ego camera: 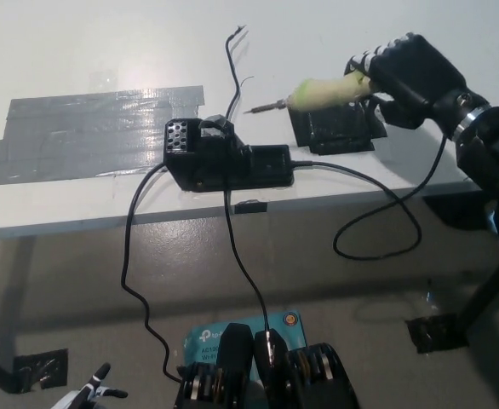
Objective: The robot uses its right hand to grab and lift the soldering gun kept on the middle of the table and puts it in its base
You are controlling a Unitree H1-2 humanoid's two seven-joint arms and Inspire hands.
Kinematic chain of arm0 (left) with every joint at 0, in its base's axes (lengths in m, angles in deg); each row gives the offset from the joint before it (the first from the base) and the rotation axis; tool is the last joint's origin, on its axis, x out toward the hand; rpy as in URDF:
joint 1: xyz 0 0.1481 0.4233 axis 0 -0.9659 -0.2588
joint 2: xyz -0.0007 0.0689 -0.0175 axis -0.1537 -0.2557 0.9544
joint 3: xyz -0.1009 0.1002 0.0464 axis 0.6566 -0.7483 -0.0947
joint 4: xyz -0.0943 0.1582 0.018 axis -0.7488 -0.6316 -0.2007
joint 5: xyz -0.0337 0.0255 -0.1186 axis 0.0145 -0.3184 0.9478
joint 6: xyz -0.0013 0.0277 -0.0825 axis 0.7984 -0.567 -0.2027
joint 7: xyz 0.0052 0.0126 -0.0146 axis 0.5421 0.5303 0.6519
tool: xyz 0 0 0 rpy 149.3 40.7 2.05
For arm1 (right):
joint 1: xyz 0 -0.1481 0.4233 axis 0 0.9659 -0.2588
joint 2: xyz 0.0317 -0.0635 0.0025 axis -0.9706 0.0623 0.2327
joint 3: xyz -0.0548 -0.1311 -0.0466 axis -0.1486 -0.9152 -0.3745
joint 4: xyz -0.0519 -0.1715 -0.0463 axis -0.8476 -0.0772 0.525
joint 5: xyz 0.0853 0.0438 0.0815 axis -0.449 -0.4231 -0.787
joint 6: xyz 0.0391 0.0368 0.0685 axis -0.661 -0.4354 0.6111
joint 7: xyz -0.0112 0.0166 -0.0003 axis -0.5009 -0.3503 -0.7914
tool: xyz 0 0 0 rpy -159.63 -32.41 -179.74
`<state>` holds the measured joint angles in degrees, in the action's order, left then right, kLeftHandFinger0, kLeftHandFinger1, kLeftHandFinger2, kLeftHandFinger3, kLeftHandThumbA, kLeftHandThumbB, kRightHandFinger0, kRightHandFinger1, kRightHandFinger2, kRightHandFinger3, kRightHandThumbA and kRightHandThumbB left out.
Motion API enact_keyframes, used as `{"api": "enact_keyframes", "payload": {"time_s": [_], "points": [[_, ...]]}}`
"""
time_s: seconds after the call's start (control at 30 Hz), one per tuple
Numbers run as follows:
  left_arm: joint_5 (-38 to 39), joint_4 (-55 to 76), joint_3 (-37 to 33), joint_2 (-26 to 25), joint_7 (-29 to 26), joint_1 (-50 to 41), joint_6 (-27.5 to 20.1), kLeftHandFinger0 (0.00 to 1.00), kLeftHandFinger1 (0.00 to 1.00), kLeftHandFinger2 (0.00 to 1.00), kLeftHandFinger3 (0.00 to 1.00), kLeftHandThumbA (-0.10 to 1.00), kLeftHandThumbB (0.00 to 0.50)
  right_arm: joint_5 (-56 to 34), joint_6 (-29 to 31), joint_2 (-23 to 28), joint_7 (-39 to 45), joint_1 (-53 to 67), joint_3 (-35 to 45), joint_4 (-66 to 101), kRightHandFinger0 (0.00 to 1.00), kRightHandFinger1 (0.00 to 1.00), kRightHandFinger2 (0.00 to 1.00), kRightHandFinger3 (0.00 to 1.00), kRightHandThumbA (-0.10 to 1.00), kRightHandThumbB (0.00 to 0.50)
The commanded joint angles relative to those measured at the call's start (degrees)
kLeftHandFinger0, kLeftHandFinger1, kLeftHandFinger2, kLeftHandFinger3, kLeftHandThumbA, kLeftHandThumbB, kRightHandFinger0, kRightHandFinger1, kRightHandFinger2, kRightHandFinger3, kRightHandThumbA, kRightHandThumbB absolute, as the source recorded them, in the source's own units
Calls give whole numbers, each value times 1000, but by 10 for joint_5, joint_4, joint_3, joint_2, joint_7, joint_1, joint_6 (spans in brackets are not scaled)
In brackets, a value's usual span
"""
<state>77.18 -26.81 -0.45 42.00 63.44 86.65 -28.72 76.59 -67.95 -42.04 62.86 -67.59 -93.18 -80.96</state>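
Head view: black right hand point(407, 72) grips the soldering gun point(322, 90) above the counter point(79, 51), tip pointing toward 8 o'clock at the base point(224, 160); left hand point(92, 390) sits low, grip unclear.

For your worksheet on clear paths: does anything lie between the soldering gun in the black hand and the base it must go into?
Nothing visible does. The right hand holds the soldering gun above the table, tip toward the base; only bare tabletop lies between.
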Motion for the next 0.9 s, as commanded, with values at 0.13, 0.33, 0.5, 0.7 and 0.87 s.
{"api": "enact_keyframes", "payload": {"time_s": [0.13,0.33,0.5,0.7,0.87], "points": [[5,10,8,-8,6,-5,-14,0,0,256,638,1000,500,-30,2,18,25,-58,13,18,0,174,257,428,-100,73],[6,1,9,-10,8,-1,-21,0,0,245,624,1000,500,-36,-21,13,65,-69,15,32,0,124,542,455,-100,23],[4,5,8,-9,6,0,-18,0,0,264,634,1000,500,-48,8,9,60,-59,10,36,0,115,555,451,-100,0],[8,5,8,-7,11,-3,-19,0,22,282,649,1000,500,-34,-3,-6,54,-60,-1,35,0,163,733,426,-100,24],[9,16,8,-7,12,-6,-8,0,33,291,677,1000,500,-20,-13,-16,25,-68,1,16,0,96,317,306,-100,71]]}}
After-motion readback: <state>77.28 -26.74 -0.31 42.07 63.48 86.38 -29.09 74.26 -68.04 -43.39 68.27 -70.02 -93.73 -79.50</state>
